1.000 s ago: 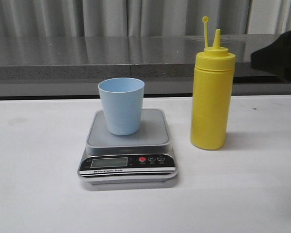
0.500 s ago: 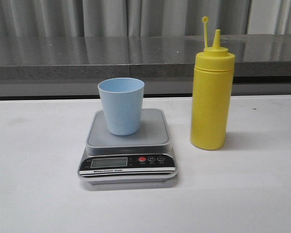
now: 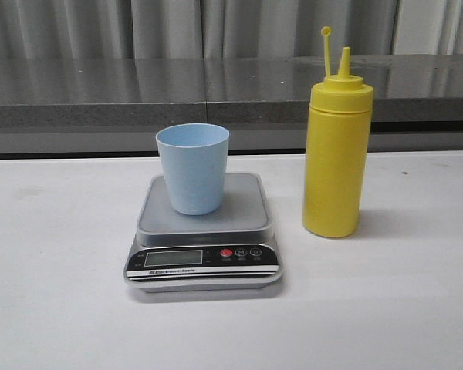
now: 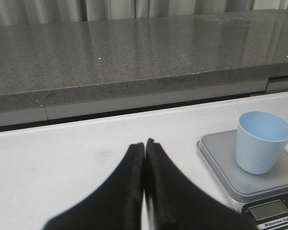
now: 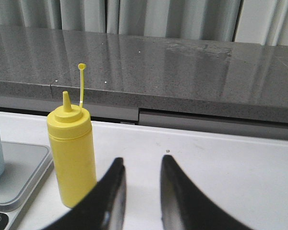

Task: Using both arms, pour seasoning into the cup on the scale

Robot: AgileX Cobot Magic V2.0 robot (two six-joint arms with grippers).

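1. Right gripper point(image 5: 140, 184): fingers apart, empty; its dark shape has left the front view's right edge.
2. Left gripper point(image 4: 145, 160): fingers together, empty.
3. Seasoning point(image 3: 337, 154) stands upright right of centre, beside the scale point(image 3: 204, 231) bearing the cup point(image 3: 193, 168); pouring looks finished.

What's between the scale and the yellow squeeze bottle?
Nothing. In the front view only bare white table separates the scale from the yellow squeeze bottle; they stand apart.
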